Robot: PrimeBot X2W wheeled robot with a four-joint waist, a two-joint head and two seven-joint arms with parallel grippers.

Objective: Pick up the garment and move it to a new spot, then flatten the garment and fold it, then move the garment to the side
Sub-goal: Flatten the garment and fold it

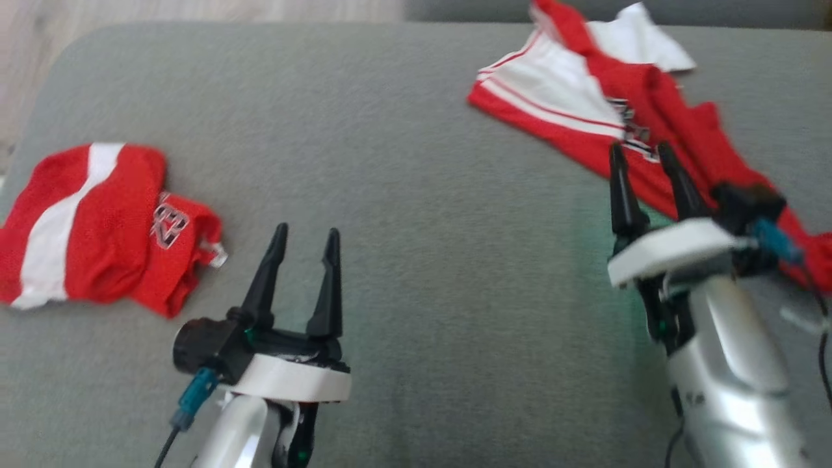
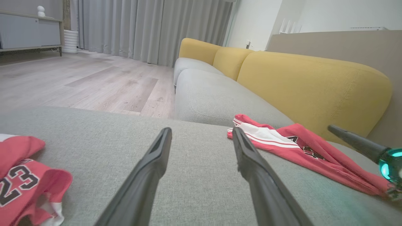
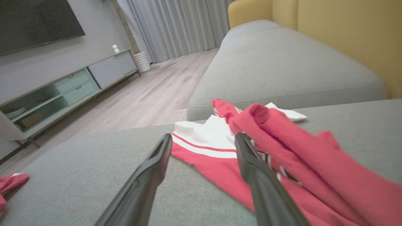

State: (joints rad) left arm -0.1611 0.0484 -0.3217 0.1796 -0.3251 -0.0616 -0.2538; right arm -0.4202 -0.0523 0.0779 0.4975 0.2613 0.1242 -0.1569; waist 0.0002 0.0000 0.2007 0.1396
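A crumpled red and white garment (image 1: 572, 91) lies at the far right of the grey cushion (image 1: 416, 195); it also shows in the left wrist view (image 2: 282, 138) and the right wrist view (image 3: 282, 141). My right gripper (image 1: 640, 148) stands open, its fingertips over the garment's near edge with nothing held; in its own view the right gripper (image 3: 204, 136) points at the white striped part. My left gripper (image 1: 307, 231) is open and empty over bare cushion at the lower left, and the left gripper (image 2: 201, 129) points across the seat.
A second red and white garment (image 1: 84, 224) with a number on it lies bunched at the cushion's left edge. A yellow sofa back (image 2: 314, 84) rises beyond the seat. Wooden floor (image 2: 94, 81), grey curtains and a low cabinet (image 3: 62, 91) lie past the cushion's far edge.
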